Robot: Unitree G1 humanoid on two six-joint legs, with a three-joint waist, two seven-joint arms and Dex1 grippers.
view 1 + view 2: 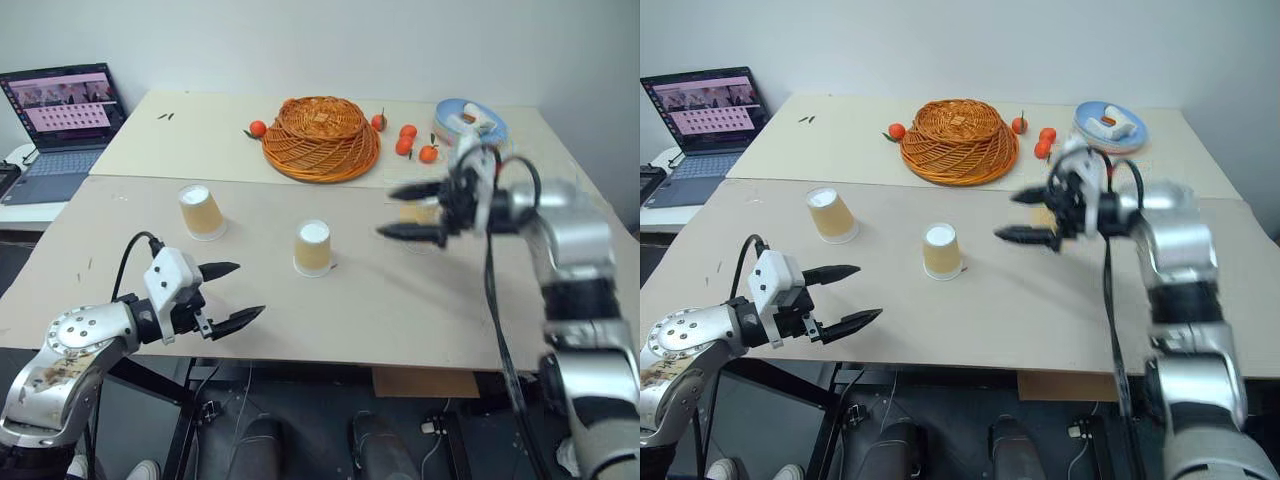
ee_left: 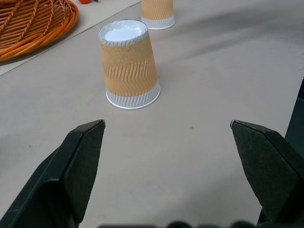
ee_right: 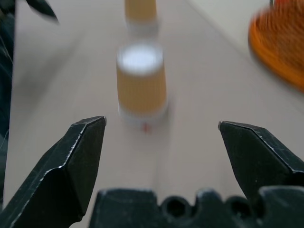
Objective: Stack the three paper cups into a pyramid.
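On the pale table (image 1: 400,310), toward twelve o'clock: an upturned wicker basket (image 1: 320,135). Out at ten o'clock, off the table edge, an open laptop (image 1: 65,120); at one o'clock, a blue plate (image 1: 1087,110). Nearer in, at seven o'clock, the left gripper (image 1: 250,289), spread wide and grasping nothing; at three o'clock, the right gripper (image 1: 386,212), likewise spread and empty, above the tabletop. No pyramid yet: three paper cups, all upside down and well apart. Middle cup (image 1: 313,248) near the centre, left cup (image 1: 202,211) at its ten o'clock, right cup (image 2: 157,12) at its two o'clock, partly hidden behind the right gripper. Likely very light, thin-walled, easily crushed or tipped, so best pinched gently across the ribbed midsection, not at the rim. Smallest, around the basket at eleven and one o'clock: scattered oranges (image 1: 405,140).
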